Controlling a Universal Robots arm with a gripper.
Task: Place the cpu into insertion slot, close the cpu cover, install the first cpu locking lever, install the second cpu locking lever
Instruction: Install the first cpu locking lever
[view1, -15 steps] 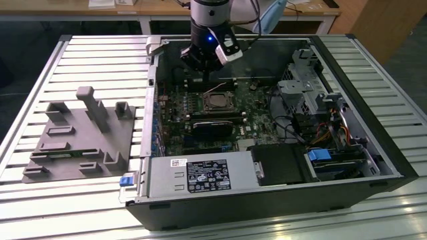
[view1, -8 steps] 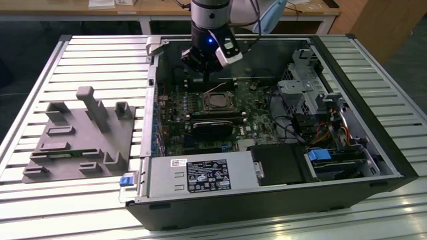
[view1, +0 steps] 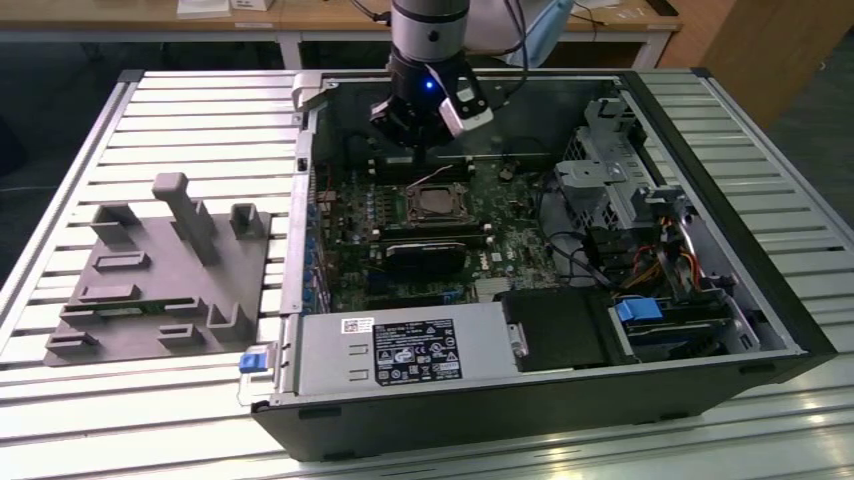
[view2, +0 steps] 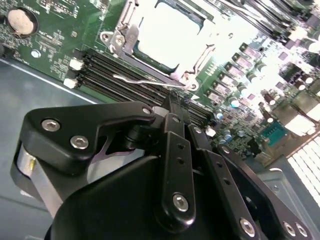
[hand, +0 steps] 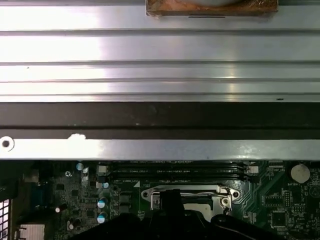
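While cpu cover frames cpu, tool hovers near.

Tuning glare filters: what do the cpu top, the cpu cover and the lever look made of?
cpu: bare metal lid, matte silver-grey, glares white without mirror reflections.
cpu cover: thin stamped sheet steel by its look, bright plated, sharp highlights on bent edges.
locking lever: bent metal wire rod, shiny; alloy cannot be told.

The hand blocks part of the cpu cover. Glare pretty much washes out the cpu.
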